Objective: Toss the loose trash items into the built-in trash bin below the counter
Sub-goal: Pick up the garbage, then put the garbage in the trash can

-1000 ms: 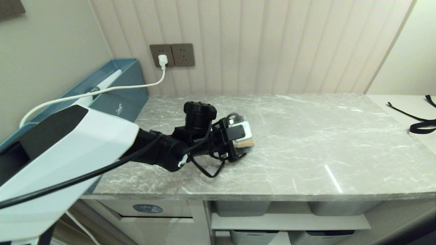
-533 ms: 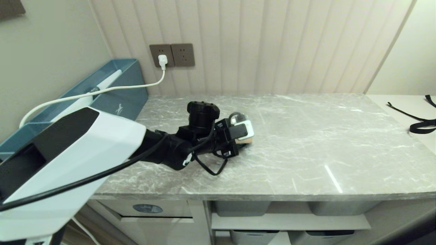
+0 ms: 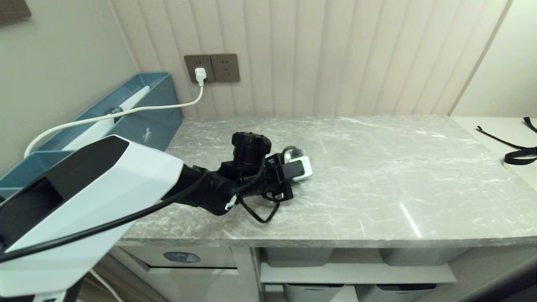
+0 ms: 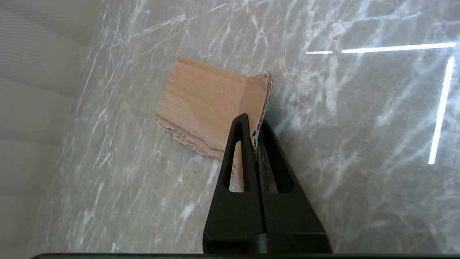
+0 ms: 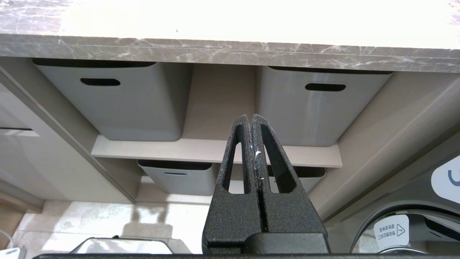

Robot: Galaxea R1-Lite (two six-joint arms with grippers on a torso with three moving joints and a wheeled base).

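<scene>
Cardboard scrap (image 4: 212,104), torn and brown with a ribbed face and ragged, layered edges, is the piece of trash your left hand (image 4: 254,124) has pinched: the two black fingers are shut on its upturned edge while the rest of it lies flat on the tabletop (image 4: 359,144) just ahead of the fingertips. The grip takes only a thin margin near one corner, so the scrap could pivot or slide out as you lift, and a soft, already torn edge may tear further under a quick pull. The marble is polished and slick, which I judge gives the scrap nothing to catch on if it drops. The bin flap (image 3: 181,257) with its blue oval sticker sits under the tabletop, below and behind your hand, so carrying the scrap over the edge risks snagging it on the slab's lip. Your right hand (image 5: 251,120) hangs low before the grey tubs (image 5: 118,100), fingers pressed together and holding nothing.
</scene>
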